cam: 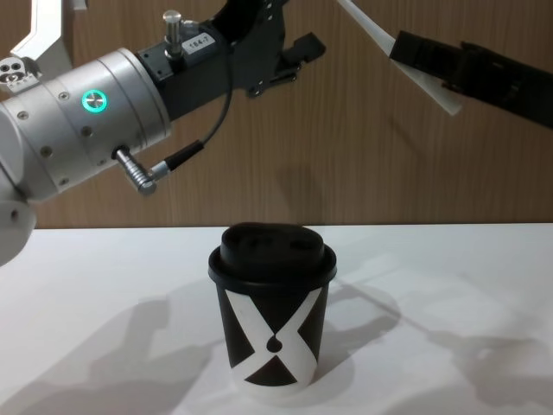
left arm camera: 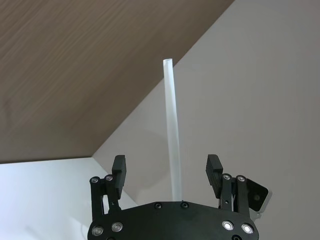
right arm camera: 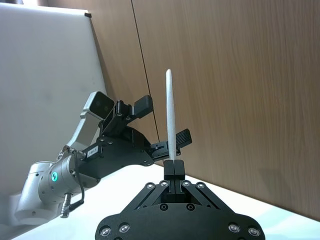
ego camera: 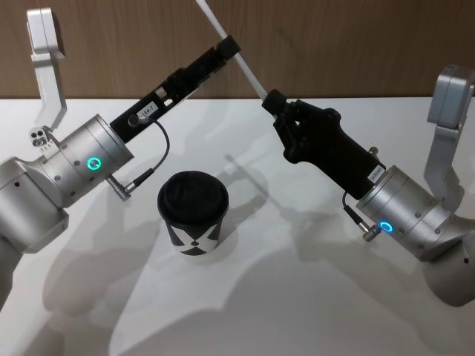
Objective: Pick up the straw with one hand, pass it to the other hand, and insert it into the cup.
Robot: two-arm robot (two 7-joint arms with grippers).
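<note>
So, the handover was judged to be the step in hand. It would be best done by closing the left gripper [left arm camera: 167,165] squarely on the centred straw [ego camera: 249,72] before the right gripper [right arm camera: 174,167] is let go, since an early release risks a drop. The left gripper was spread wide around the shaft, neither finger touching it. The straw was held aloft, clear of the cup [ego camera: 193,215], clamped near its lower end by the closed right gripper.

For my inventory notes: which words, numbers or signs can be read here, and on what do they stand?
"184-7", middle digit unsure: white label on the left pincer.
Large white X with a drop sign, no words: on the cup.
Too small to read: the sticker on the right pincer.
</note>
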